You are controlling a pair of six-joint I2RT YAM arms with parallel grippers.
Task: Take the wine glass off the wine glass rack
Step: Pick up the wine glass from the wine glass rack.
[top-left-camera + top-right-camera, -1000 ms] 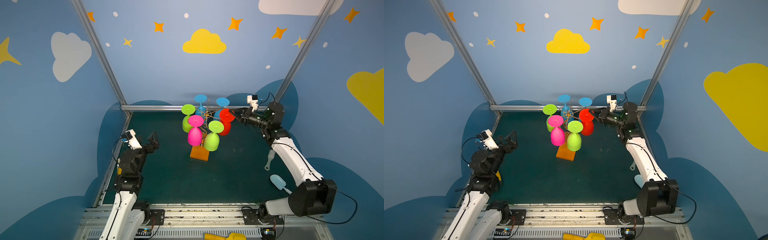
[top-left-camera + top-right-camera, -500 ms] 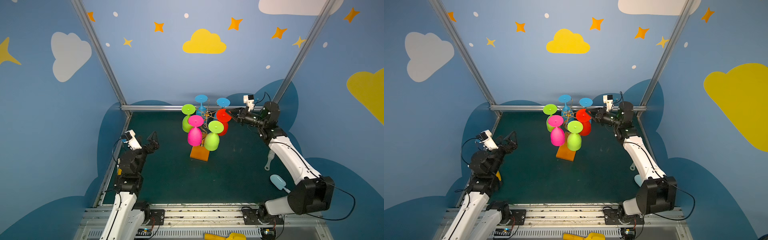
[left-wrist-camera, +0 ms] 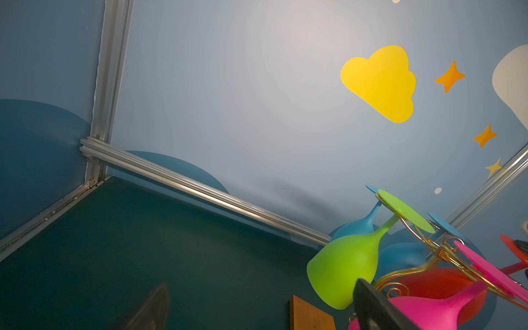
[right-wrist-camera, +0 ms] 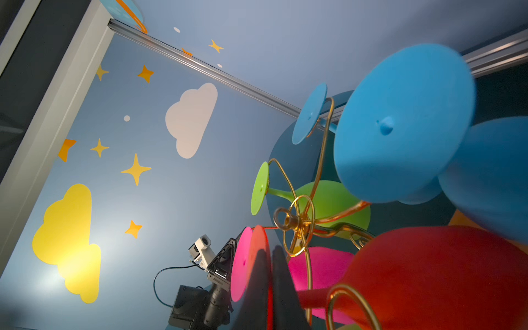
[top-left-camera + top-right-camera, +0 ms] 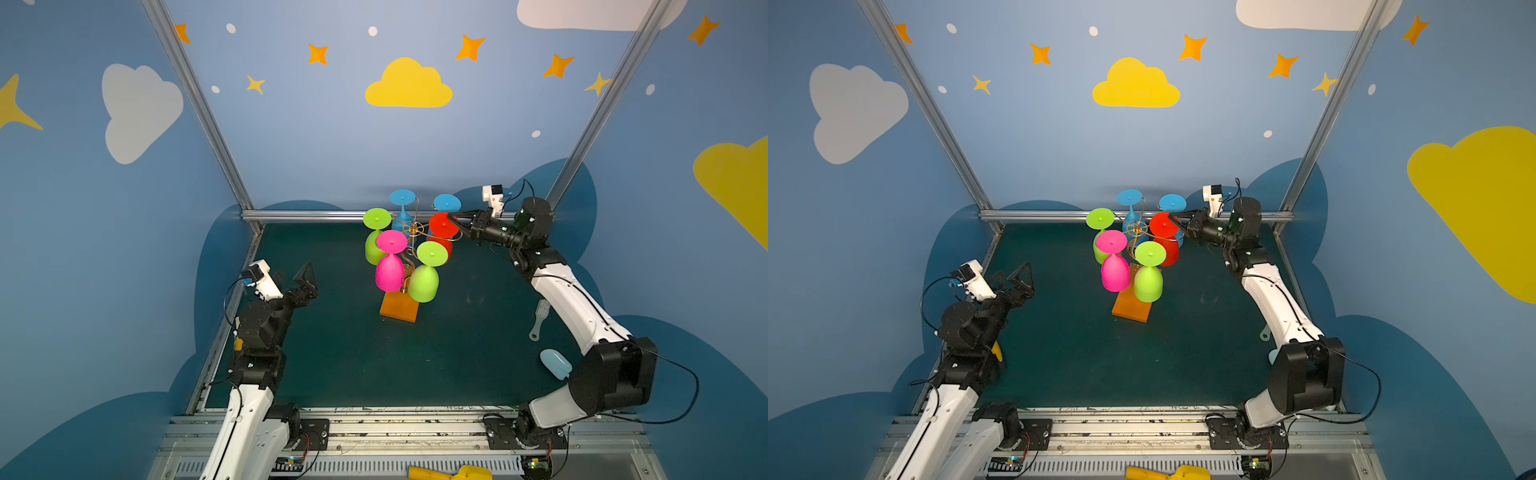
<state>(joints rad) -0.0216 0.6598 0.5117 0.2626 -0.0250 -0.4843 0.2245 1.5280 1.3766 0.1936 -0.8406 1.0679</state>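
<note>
Desk [image 5: 353, 365]: A dark green surface is shown in both top views, with the rack stood near its centre. Anything shaken loose would be dropped onto it.
Wine glass rack [image 5: 398, 308]: Six glasses are hung bowl-down from gold wire above an orange-brown base. It is judged top-heavy. It could be dragged or tipped towards 3 o'clock if a glass is pulled before its stem is clear.
Red wine glass [image 5: 443, 224]: It is hung at 2 o'clock from the rack's hub and has not yet been taken off.
Blue wine glass [image 5: 446, 203]: Its foot is set just beside the red one, at 1 o'clock. It could be knocked off by a careless lift.
Green wine glass [image 5: 424, 282]: It is hung at 5 o'clock and could be struck if the red bowl is swung.
Left gripper [image 5: 306, 282]: The jaws are held apart and nothing is gripped. It is kept at 8 o'clock, well apart from the rack, so the base is left unbraced.
Right gripper [image 4: 270, 257]: It is placed at 3 o'clock, and its jaws are brought together on the thin rim of the red foot. With so slight a pinch, slipping or swivelling is judged likely.
Scroll arm [image 4: 345, 287]: The red stem is seen beside this loop. Snagging there would be caused by a sideways pull.
</note>
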